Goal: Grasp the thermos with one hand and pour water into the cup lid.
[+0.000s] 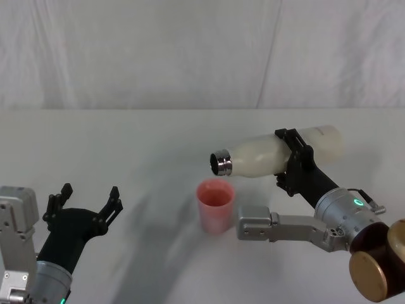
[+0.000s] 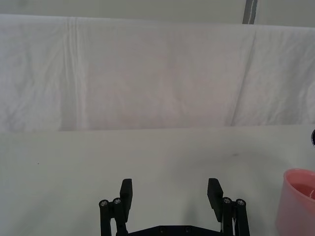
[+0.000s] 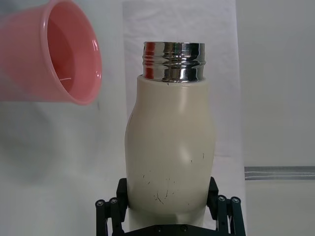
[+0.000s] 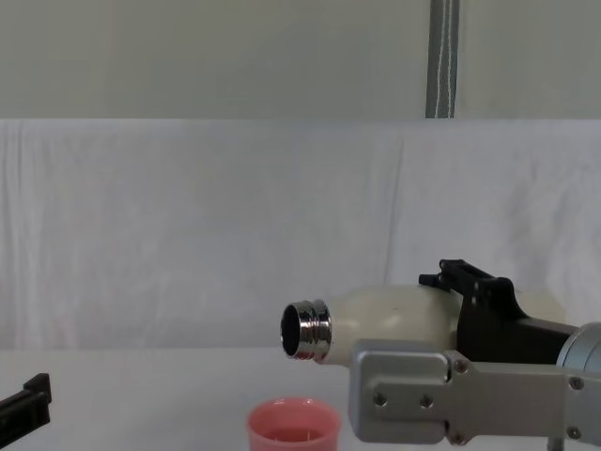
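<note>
Fingers [image 1: 290, 140] of the right gripper [image 1: 292, 161] clamp the thermos [image 1: 278, 152], tipped near-horizontal with its steel neck just above the upright cup lid [image 1: 216, 205] mid-desk [image 1: 139, 145], while the left gripper [image 1: 87, 201], fingers spread, idles near the front-left corner.

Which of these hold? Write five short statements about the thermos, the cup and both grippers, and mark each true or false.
1. The right gripper is shut on the thermos. True.
2. The thermos stands upright on the table. False: it is held in the air, tipped almost level, with its steel neck toward the cup.
3. The cup stands upright on the table. True.
4. The left gripper holds the cup. False: it is open and holds nothing, off to the left of the cup.
5. The thermos has its cap on. False: its neck is open.
</note>
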You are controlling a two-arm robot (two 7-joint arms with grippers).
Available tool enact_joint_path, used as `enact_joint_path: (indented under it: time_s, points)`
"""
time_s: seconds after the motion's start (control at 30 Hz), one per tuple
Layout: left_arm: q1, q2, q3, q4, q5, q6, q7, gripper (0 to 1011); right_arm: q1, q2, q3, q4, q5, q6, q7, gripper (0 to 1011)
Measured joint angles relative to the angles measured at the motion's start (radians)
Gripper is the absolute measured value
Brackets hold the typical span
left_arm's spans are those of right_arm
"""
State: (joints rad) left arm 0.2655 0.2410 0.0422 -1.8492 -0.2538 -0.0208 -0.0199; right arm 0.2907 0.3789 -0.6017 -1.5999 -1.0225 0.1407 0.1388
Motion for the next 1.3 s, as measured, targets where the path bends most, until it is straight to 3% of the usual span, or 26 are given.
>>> enact_joint_path:
  time_s: [1.3]
  points:
    - [0.0, 0.0, 0.0, 0.0, 0.0, 0.0, 0.0, 1001, 0.007, 0.012, -0.011, -0.013, -0.051, 0.028, 0.005, 955]
